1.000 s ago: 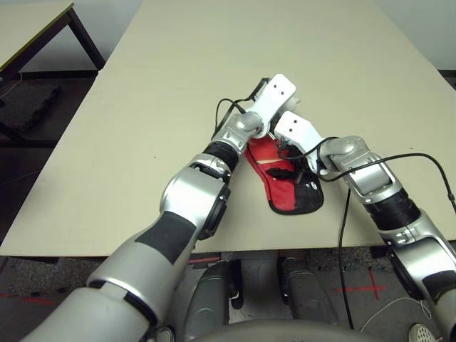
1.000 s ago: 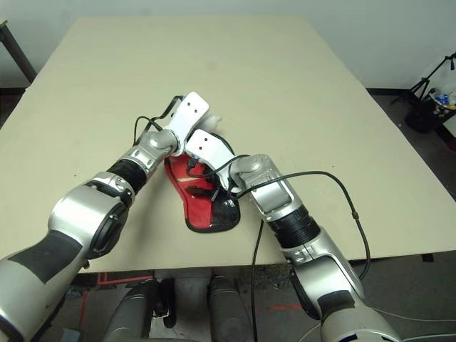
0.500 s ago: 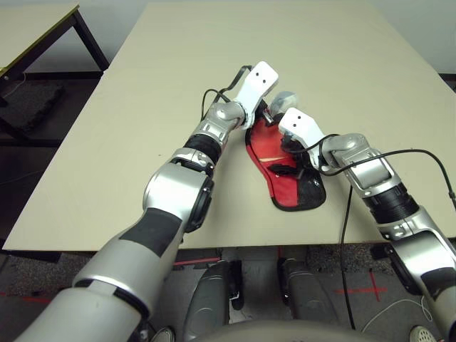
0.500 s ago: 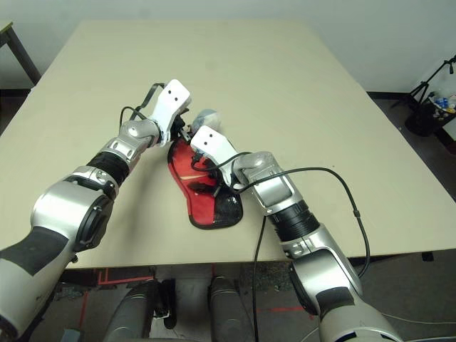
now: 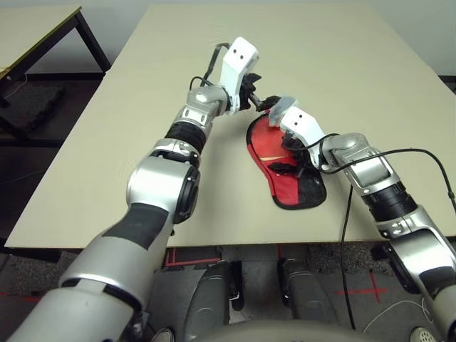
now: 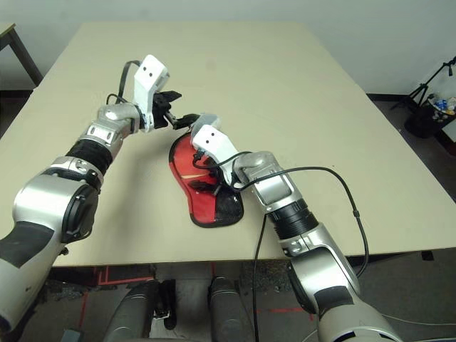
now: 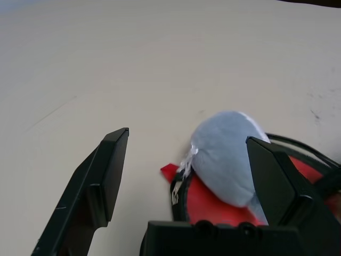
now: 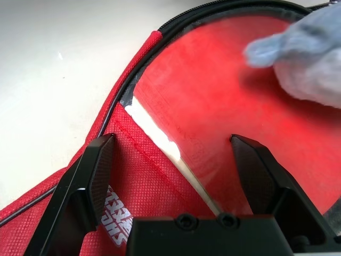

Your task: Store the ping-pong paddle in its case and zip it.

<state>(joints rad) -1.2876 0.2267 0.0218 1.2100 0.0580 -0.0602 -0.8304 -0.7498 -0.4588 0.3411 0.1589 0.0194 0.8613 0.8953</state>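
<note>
A wide beige table [image 5: 178,85] stretches before me, a dark floor around it. The case [image 5: 288,174], red with black trim, lies flat near the table's front edge, and through its clear panel [image 8: 229,101] I see the red face of the ping-pong paddle [image 8: 213,122] inside. My right gripper [image 8: 176,176] hangs just above the case, fingers spread wide, holding nothing. My left gripper [image 7: 186,181] is raised beside the case's round end, fingers also apart and empty. A pale blue-grey fluffy ball [image 7: 226,157] rests on that end.
</note>
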